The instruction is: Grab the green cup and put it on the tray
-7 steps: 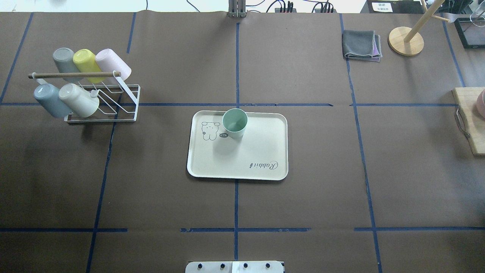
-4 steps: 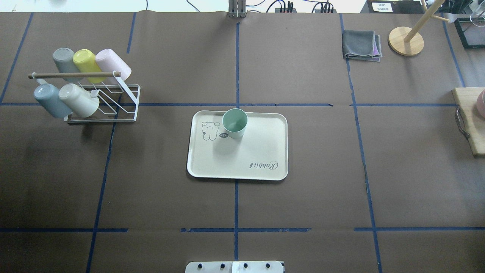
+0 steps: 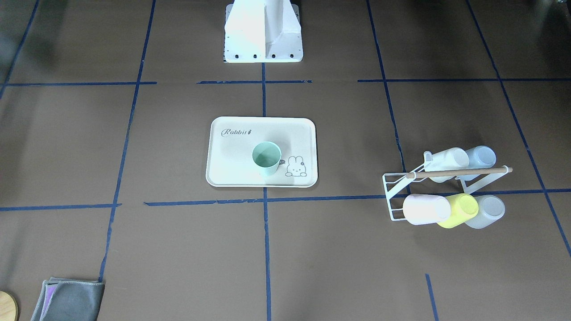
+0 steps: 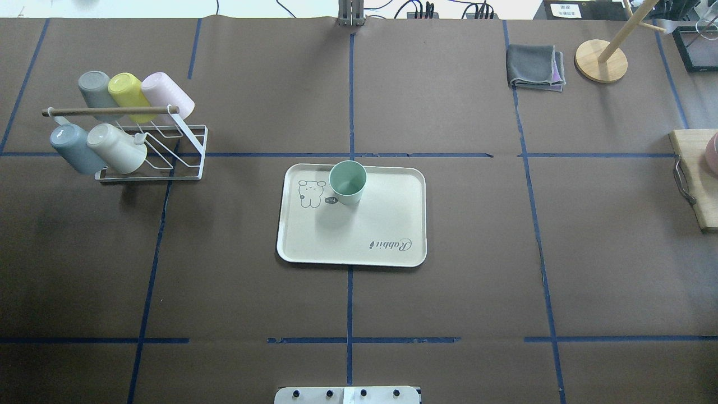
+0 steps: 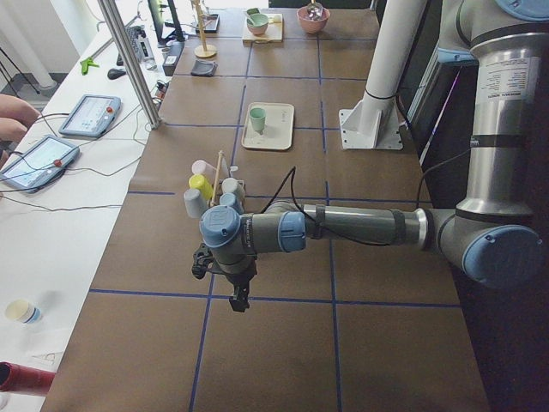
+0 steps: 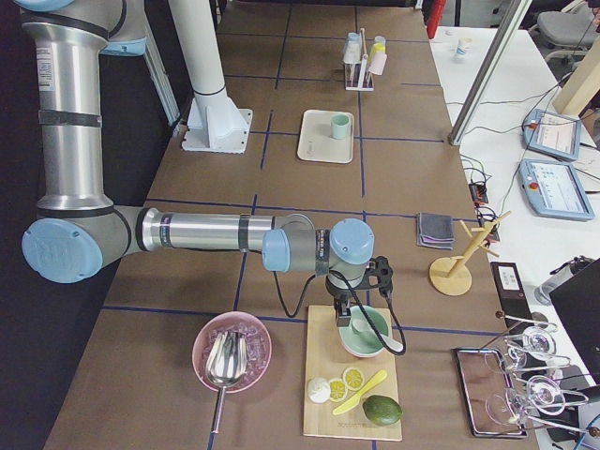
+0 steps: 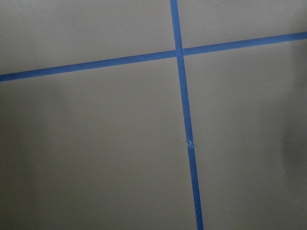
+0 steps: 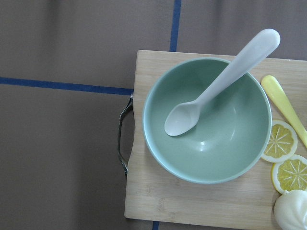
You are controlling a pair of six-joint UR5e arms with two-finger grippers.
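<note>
The green cup (image 4: 347, 182) stands upright on the cream tray (image 4: 381, 224), at its far edge beside the bunny drawing. Cup (image 3: 266, 158) and tray (image 3: 232, 171) also show in the front-facing view. No gripper touches them. My left gripper (image 5: 238, 299) shows only in the exterior left view, far from the tray near the table's left end, pointing down over bare table; I cannot tell if it is open. My right gripper (image 6: 346, 321) shows only in the exterior right view, hanging over a green bowl (image 8: 207, 120); I cannot tell if it is open.
A white wire rack (image 4: 168, 151) with several pastel cups stands at the left. A folded grey cloth (image 4: 535, 67) and a wooden stand (image 4: 600, 60) are far right. A cutting board (image 8: 192, 201) holds the bowl, a spoon (image 8: 225, 79) and lemon slices. A pink bowl (image 6: 232, 352) sits beside it.
</note>
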